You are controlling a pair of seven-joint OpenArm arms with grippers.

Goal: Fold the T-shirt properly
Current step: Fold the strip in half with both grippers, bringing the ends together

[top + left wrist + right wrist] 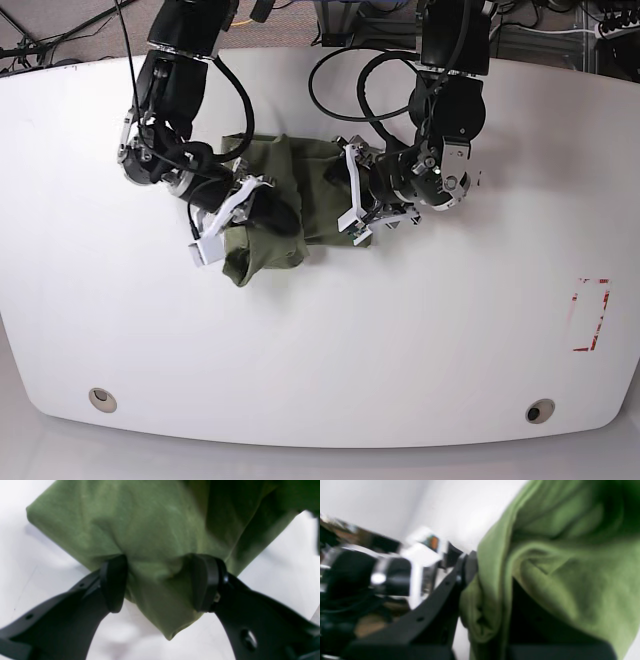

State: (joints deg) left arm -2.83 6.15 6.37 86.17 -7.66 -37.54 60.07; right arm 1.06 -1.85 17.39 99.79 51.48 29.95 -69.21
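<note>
Right gripper [262,212], on the left of the base view: jaws closed down on a bunched fold of the plain olive-green, thin, wrinkly short-sleeved T-shirt [280,200]. In the right wrist view the cloth [545,580] is gathered between the jaws and both black fingers show, one on each side of the fabric. The view is blurred. Right arm reaches down from the top edge and bends inward toward the centre, wrist angled low over the white surface [320,340].

T-shirt lies crumpled between the two grippers, one lobe hanging below the right jaws.

Left gripper [352,200], right of centre in the base view: jaws partly open, a wad of the shirt [155,530] wedged between the two black pads [113,582], both touching cloth; a corner of fabric pokes out beneath them. Left arm drops from the top edge and curls back toward the shirt's right edge.

A red rectangular outline [590,315] is marked on the surface far right of the left jaws. No legible writing.
</note>
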